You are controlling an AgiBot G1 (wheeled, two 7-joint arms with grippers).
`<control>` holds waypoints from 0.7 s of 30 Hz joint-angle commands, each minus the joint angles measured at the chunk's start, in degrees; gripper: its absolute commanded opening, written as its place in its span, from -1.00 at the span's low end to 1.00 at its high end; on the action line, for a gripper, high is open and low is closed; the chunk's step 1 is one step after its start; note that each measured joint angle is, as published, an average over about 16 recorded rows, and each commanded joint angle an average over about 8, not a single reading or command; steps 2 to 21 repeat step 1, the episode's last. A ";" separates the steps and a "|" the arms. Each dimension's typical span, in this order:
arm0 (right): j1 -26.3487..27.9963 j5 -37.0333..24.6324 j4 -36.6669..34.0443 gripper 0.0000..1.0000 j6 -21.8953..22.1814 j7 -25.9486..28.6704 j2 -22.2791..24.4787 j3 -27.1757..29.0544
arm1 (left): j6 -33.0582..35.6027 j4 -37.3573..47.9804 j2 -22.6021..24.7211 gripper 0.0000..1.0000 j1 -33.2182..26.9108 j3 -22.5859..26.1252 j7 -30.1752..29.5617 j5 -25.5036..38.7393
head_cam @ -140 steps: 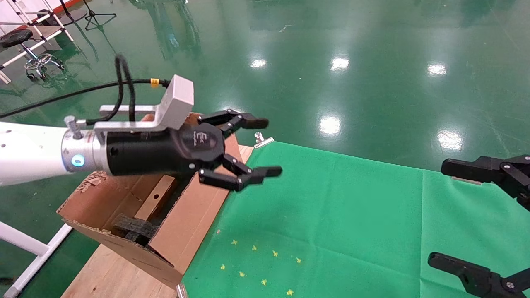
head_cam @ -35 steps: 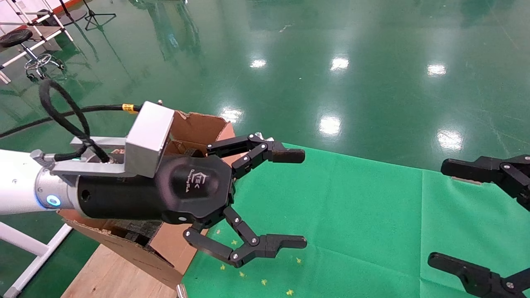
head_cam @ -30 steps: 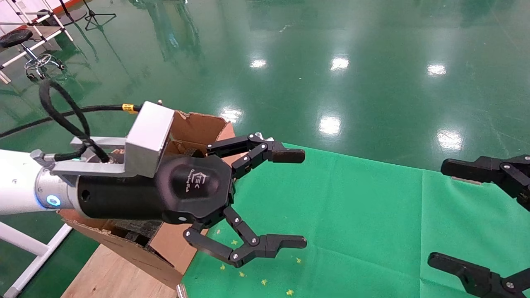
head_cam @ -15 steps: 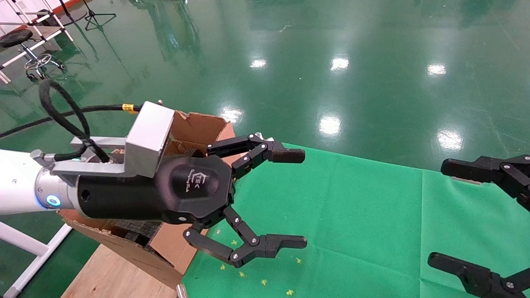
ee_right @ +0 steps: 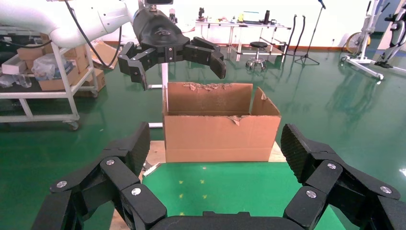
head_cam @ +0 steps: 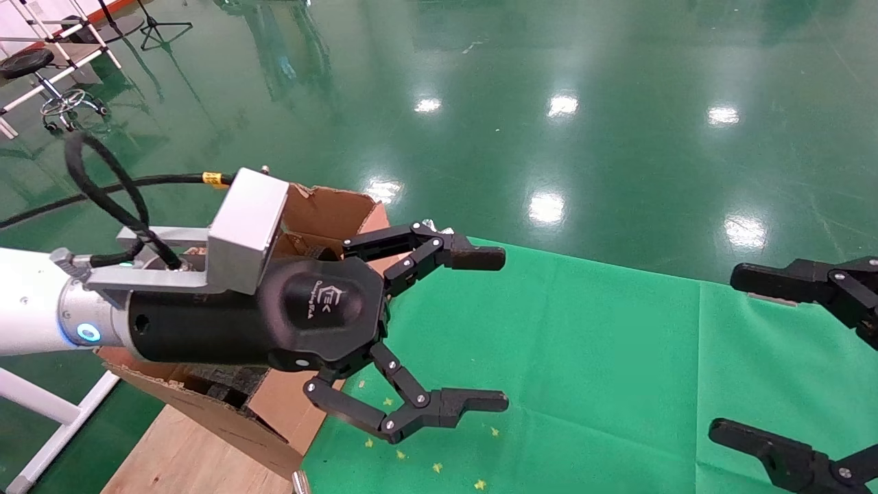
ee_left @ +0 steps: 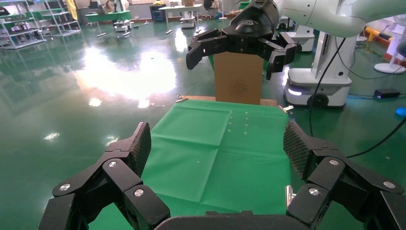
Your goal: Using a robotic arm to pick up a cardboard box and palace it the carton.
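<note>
Progress looks close to done, operator: in the head view your left gripper hangs with its fingers spread wide and nothing between them, just beside the carton at the left edge of the green cloth, and the small cardboard box shows nowhere on the cloth, so you may judge it already dropped inside, though the arm hides most of the carton's interior and you cannot confirm it. Your right gripper sits at the right edge, fingers also apart and empty. In the left wrist view you see its own fingers open over the cloth, with the right gripper far off and no small box lying anywhere. In the right wrist view the carton stands upright with ragged flaps on a wooden board, the left gripper above its rim. Around you lie a glossy green floor, tables and stools.
</note>
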 commanded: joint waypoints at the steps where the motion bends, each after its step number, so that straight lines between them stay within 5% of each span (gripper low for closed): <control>1: 0.00 0.00 0.00 1.00 0.00 0.00 0.00 0.00 | 0.00 0.00 0.00 1.00 0.00 0.00 0.00 0.00; 21: 0.00 0.00 0.00 1.00 0.00 0.00 0.00 0.00 | 0.00 0.00 0.00 1.00 0.00 0.00 0.00 0.00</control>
